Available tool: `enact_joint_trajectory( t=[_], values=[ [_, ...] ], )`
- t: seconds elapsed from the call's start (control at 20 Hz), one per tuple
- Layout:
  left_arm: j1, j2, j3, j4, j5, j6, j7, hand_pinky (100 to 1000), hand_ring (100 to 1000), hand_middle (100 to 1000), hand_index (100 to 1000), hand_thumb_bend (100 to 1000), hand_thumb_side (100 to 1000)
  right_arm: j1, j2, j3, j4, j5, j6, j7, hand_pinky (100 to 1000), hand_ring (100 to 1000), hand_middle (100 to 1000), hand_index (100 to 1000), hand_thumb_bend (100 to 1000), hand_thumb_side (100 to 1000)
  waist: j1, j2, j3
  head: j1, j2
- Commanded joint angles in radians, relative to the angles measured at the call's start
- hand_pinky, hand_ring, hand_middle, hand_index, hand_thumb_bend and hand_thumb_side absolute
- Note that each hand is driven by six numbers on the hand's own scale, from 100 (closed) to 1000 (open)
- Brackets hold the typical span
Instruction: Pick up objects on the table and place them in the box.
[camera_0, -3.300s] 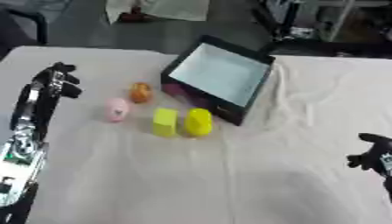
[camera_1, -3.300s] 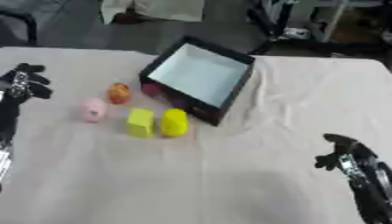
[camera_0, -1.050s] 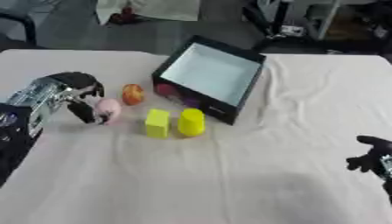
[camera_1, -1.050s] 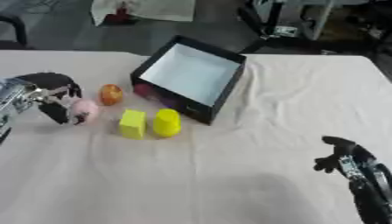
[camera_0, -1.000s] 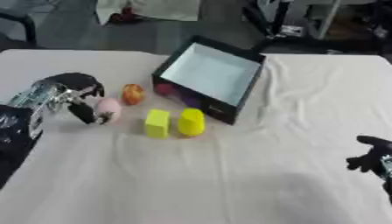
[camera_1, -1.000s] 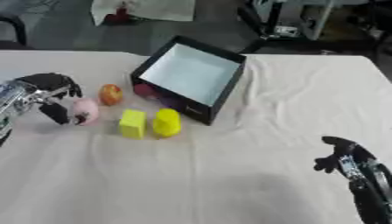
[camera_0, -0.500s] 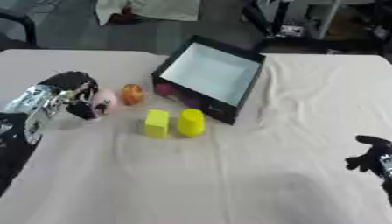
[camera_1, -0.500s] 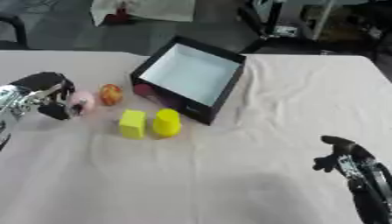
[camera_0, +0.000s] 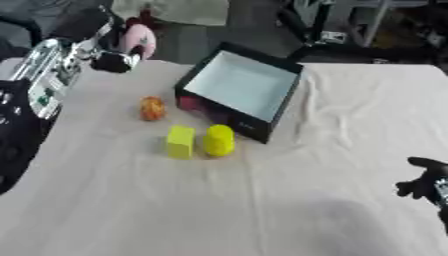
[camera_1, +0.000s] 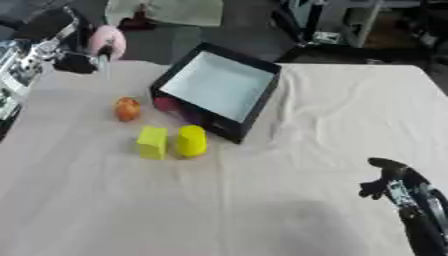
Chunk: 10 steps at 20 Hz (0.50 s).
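Pink object (camera_0: 137, 41) is held aloft in curled fingers of left hand (camera_0: 107, 56), left of the box (camera_0: 241, 90), presumably for carry-over; orange piece (camera_0: 152, 108) and two yellow blocks (camera_0: 199, 141) left on table (camera_0: 262, 200); right hand (camera_0: 422, 183) idle, half-curled, nothing held.

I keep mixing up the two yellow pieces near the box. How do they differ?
The yellow block is flat-sided with square corners; the yellow cylinder is rounded. The block lies farther from the box, the cylinder right beside it. The block looks slightly greener. Both rest on the table, untouched.
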Motion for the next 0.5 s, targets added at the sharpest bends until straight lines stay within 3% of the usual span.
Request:
enact_joint_trajectory(
  t=[0.05, 0.15, 0.2, 0.25, 0.5],
  values=[
    [-0.079, -0.056, -0.026, 0.038, -0.034, 0.000, -0.002, 543, 365, 383, 545, 158, 334, -0.006, -0.011, 0.005, -0.008, 0.000, -0.002, 0.008, 685, 489, 327, 758, 100, 745, -0.008, -0.021, -0.008, 0.012, -0.002],
    [-0.132, -0.109, -0.044, 0.090, -0.066, -0.008, -0.016, 555, 375, 395, 553, 167, 331, -0.010, -0.011, 0.007, -0.008, -0.002, -0.002, 0.011, 685, 489, 327, 758, 100, 744, -0.010, -0.018, -0.014, 0.016, -0.002],
    [-0.157, -0.135, -0.054, 0.116, -0.082, -0.010, -0.027, 564, 383, 404, 560, 231, 352, -0.012, -0.010, 0.008, -0.007, -0.003, -0.002, 0.012, 685, 489, 327, 757, 100, 745, -0.010, -0.016, -0.019, 0.020, -0.002],
    [-0.175, -0.163, -0.060, 0.144, -0.100, -0.008, -0.033, 565, 385, 406, 556, 175, 327, -0.014, -0.010, 0.010, -0.007, -0.004, -0.002, 0.013, 685, 489, 327, 758, 100, 748, -0.011, -0.014, -0.023, 0.024, -0.002],
    [-0.204, -0.300, -0.047, 0.280, -0.184, 0.032, 0.014, 588, 417, 438, 595, 196, 340, -0.024, -0.008, 0.016, -0.006, -0.013, -0.001, 0.022, 686, 489, 327, 758, 100, 747, -0.015, -0.009, -0.040, 0.034, -0.002]
  ],
)
